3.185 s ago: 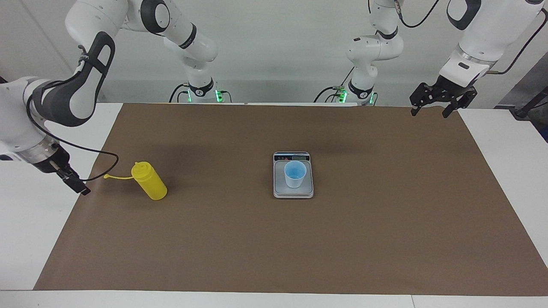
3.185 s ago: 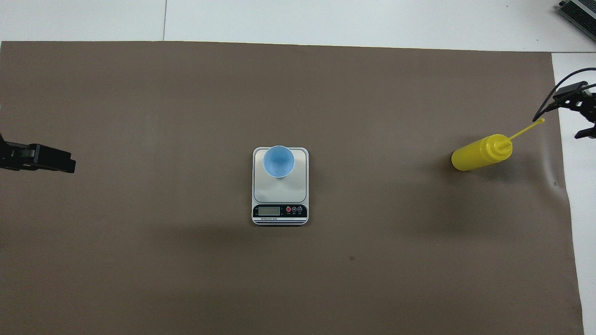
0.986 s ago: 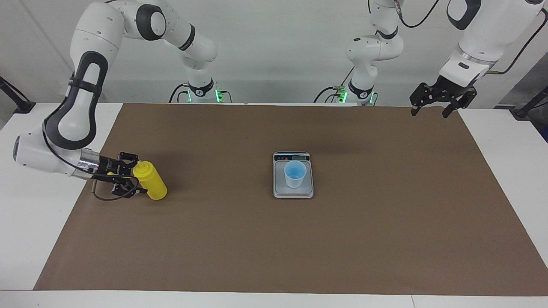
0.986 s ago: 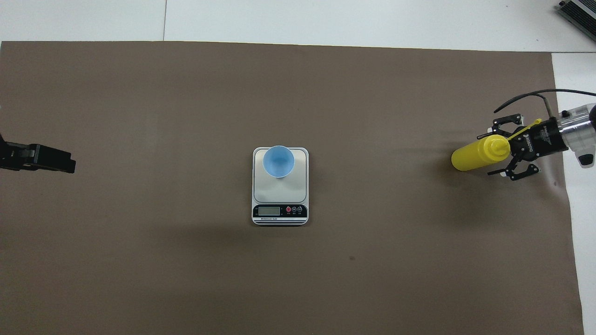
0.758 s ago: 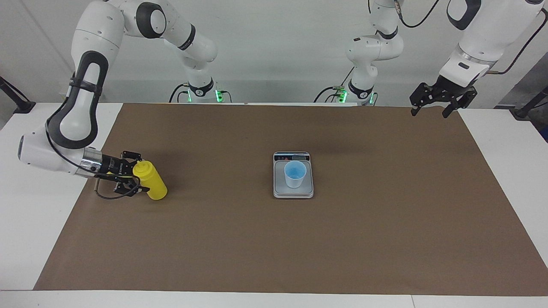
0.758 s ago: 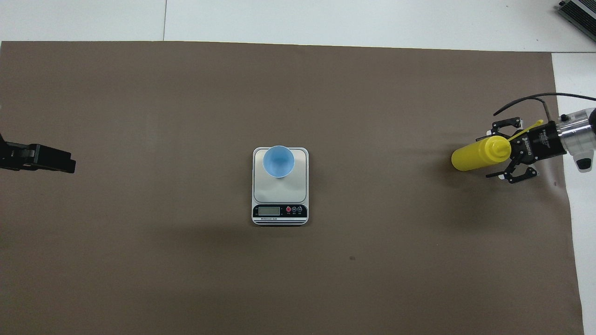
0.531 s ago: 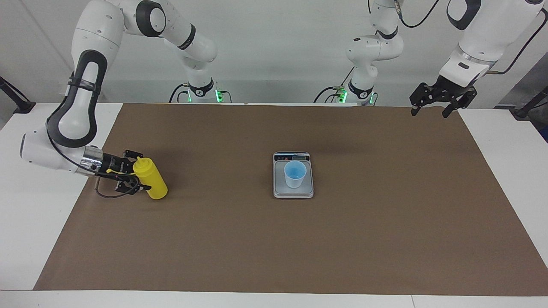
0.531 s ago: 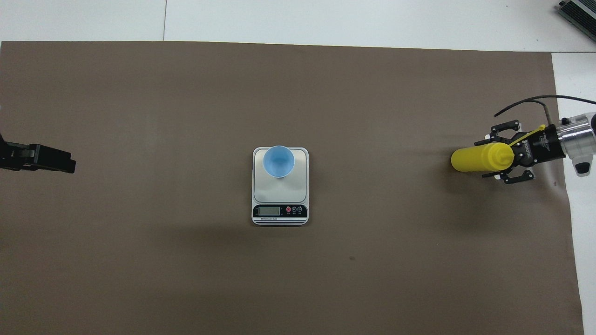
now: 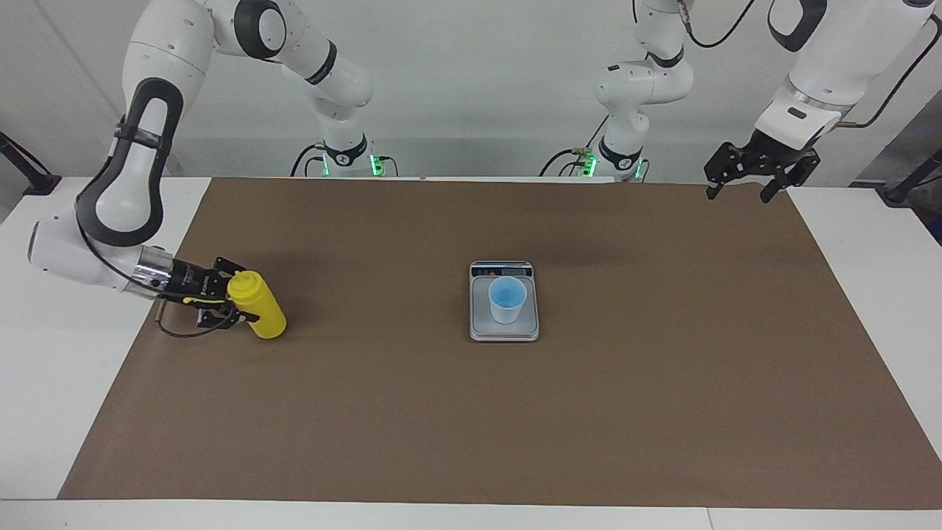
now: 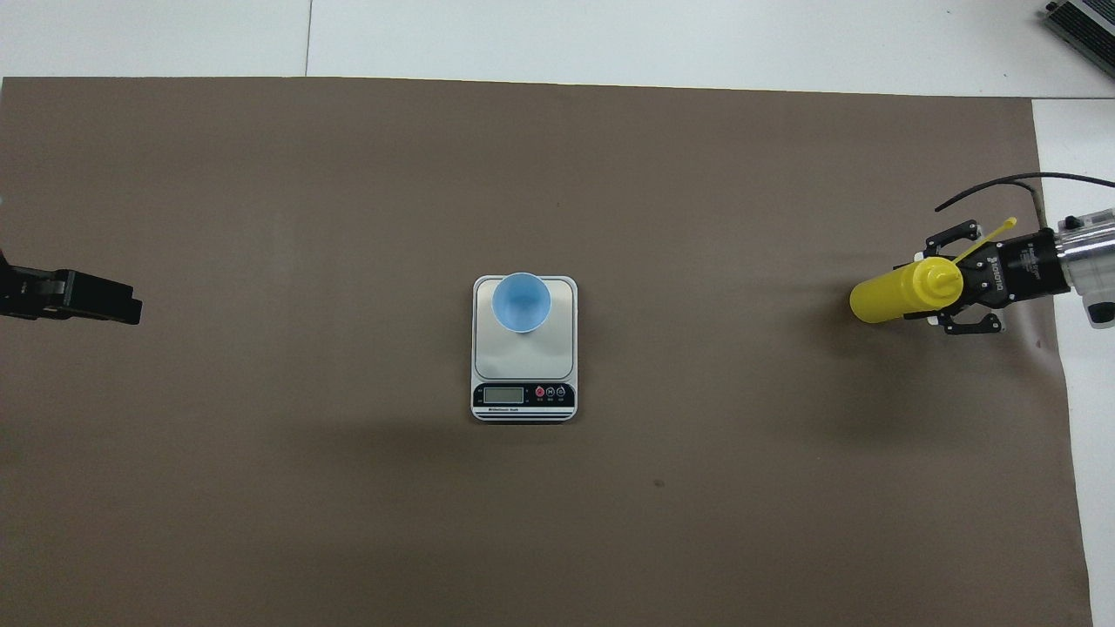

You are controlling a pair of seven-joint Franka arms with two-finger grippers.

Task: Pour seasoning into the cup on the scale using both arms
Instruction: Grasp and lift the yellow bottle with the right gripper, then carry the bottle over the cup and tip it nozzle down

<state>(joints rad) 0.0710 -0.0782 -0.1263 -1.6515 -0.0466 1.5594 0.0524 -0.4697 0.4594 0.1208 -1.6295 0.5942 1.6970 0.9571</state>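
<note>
The seasoning, a yellow squeeze bottle (image 9: pixel 263 315) (image 10: pixel 897 293), stands upright on the brown mat at the right arm's end of the table. Its yellow cap strap trails back over the gripper. My right gripper (image 9: pixel 246 293) (image 10: pixel 922 287) comes in level, low over the mat, with a finger on each side of the bottle's upper part, closing on it. The pale blue cup (image 9: pixel 507 298) (image 10: pixel 521 302) stands upright on the silver scale (image 9: pixel 482 329) (image 10: pixel 523 361) at mid table. My left gripper (image 9: pixel 739 193) (image 10: pixel 87 300) waits open in the air over the mat's edge at its own end.
A brown paper mat (image 9: pixel 471 427) covers most of the white table. A black cable (image 9: pixel 180 333) loops through the air beside the right wrist. A grey device (image 10: pixel 1084 26) sits at the table's corner farthest from the robots, toward the right arm's end.
The right gripper came in from the table's edge, straddled the bottle's top and began drawing its fingers in onto it. The bottle shifted slightly. The left arm stayed still.
</note>
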